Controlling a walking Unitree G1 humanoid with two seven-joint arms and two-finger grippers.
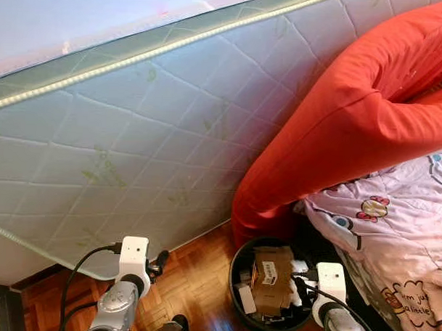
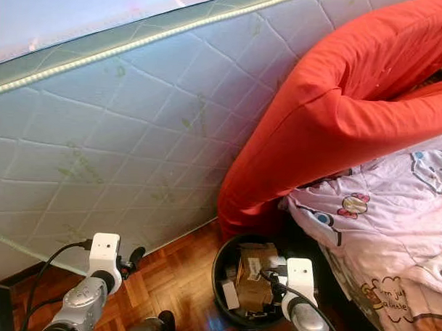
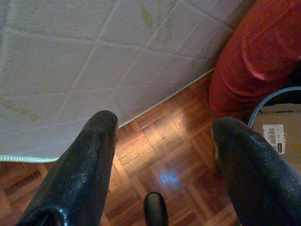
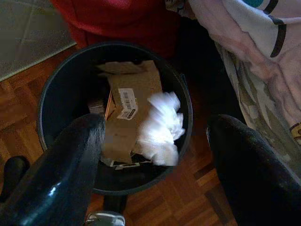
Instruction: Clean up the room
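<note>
2 grippers sit low in the left eye view, either side of a black trash bin (image 1: 240, 282) standing on the parquet floor (image 1: 195, 281). The bin rests at the foot of a red duvet (image 1: 338, 133) that slumps against a quilted mattress (image 1: 135, 126) tipped on edge, with a patterned pink sheet (image 1: 393, 237) just beside it. Cardboard (image 1: 271, 276) fills the bin, and the right wrist hangs right over its rim.

In the right eye view the same layout holds; the left arm is held above bare floor, well apart from the bin.

The left wrist view shows the left gripper (image 3: 162, 141) with its fingers spread, nothing between them, parquet beneath and the bin's rim at the edge.

The right wrist view looks straight down into the bin: the right gripper (image 4: 155, 141) is spread wide and holds nothing, while a white crumpled tissue (image 4: 162, 127), blurred, lies on or just above the cardboard inside.

This looks like the drop step, with the tissue apparently released. Next calls for lifting the right arm clear and turning to seek further litter.
</note>
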